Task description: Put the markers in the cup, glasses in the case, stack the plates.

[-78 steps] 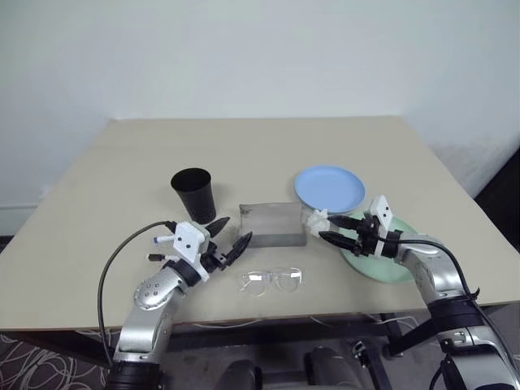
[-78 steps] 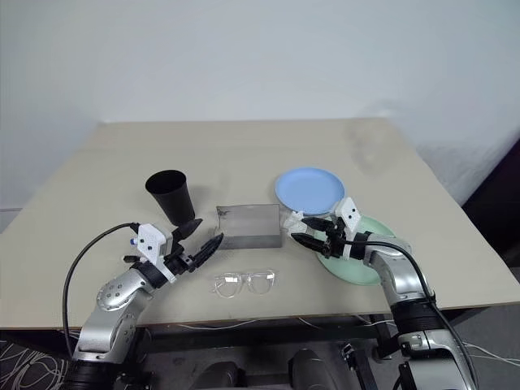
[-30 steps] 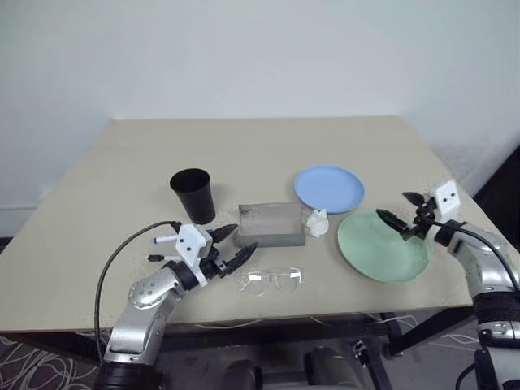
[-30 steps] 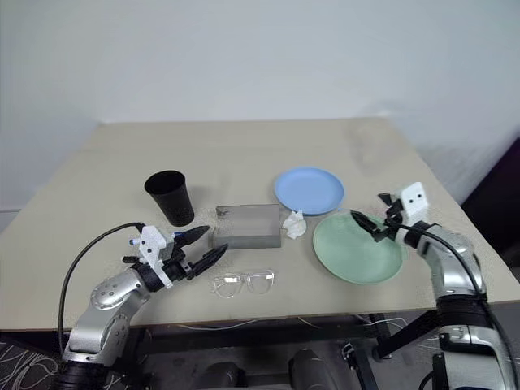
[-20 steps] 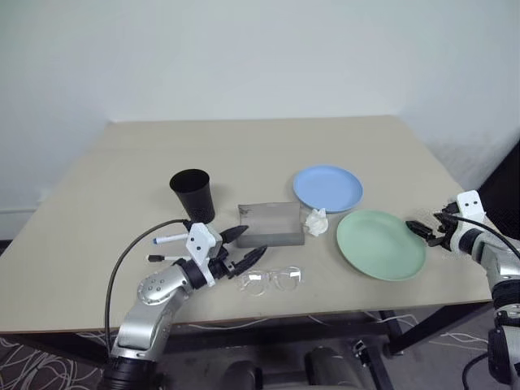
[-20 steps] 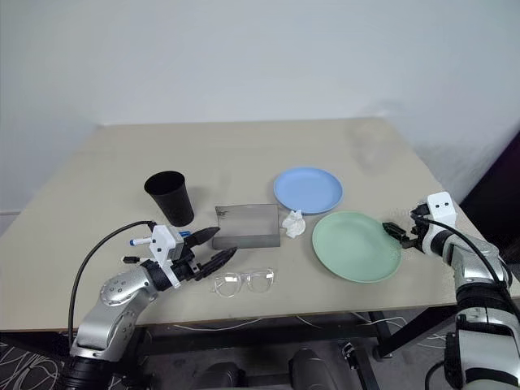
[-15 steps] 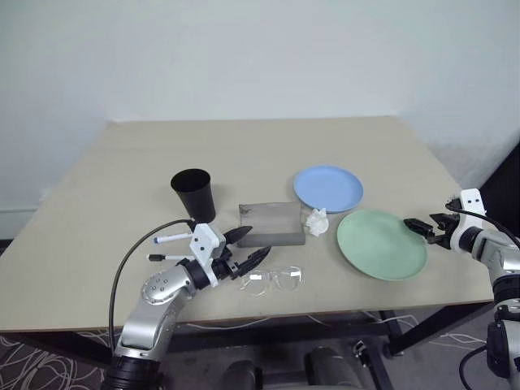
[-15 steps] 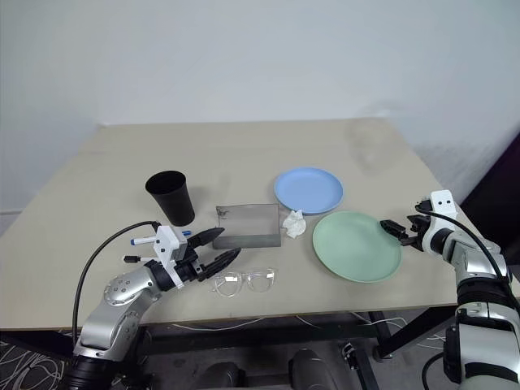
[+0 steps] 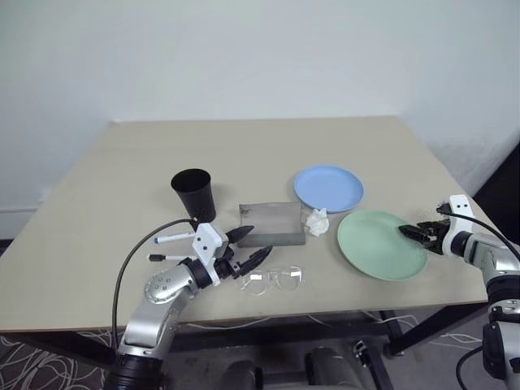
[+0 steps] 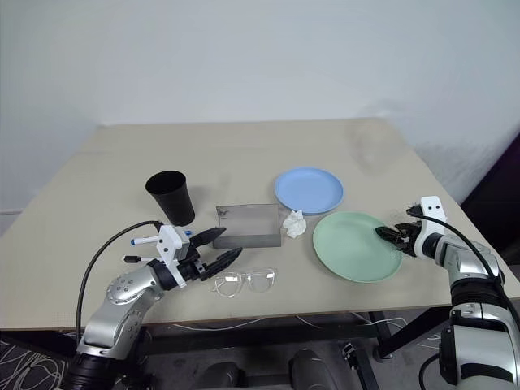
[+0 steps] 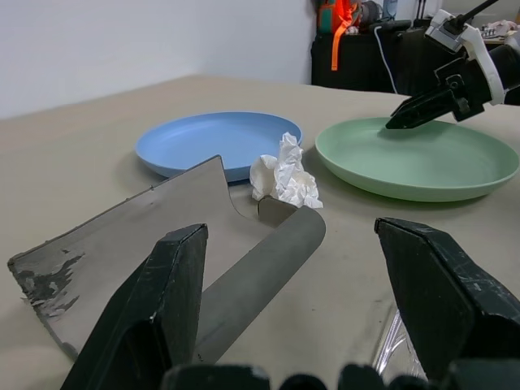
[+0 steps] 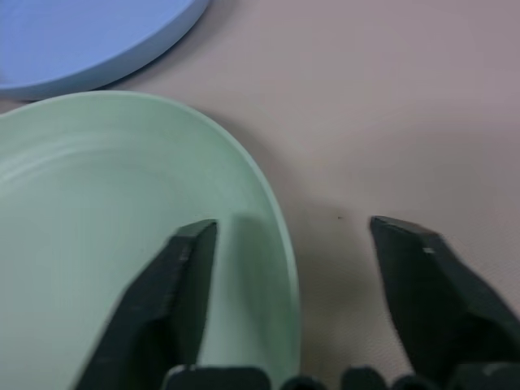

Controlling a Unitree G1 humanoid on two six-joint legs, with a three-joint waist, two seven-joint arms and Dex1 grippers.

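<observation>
- The step in hand seems to be the stacking of the plates; the right end effector (image 10: 396, 236) is at the 3 o'clock rim of the green plate (image 10: 353, 248), one finger over the inside of the plate and one outside the rim, the fingers apart and the rim between them, not yet pinched.
- The blue plate (image 10: 309, 189) lies at about 11 o'clock of the green one, just beside it and flat on the tabletop (image 10: 244, 154).
- The left end effector (image 9: 246, 245) hovers with its fingers wide and holds nothing; it is between the grey case (image 9: 271, 223) and the glasses (image 9: 272, 279).
- The cup (image 9: 194, 194) stands at 9 o'clock of the case; the two markers (image 9: 172, 238) lie at 6 o'clock of the cup, beside the left wrist; a white tissue (image 9: 317, 221) rests between case and plates.
- Next move, as a judgement: close on the rim, lift the green plate, carry it toward 11 o'clock over the blue plate; the thin rim could slip.
</observation>
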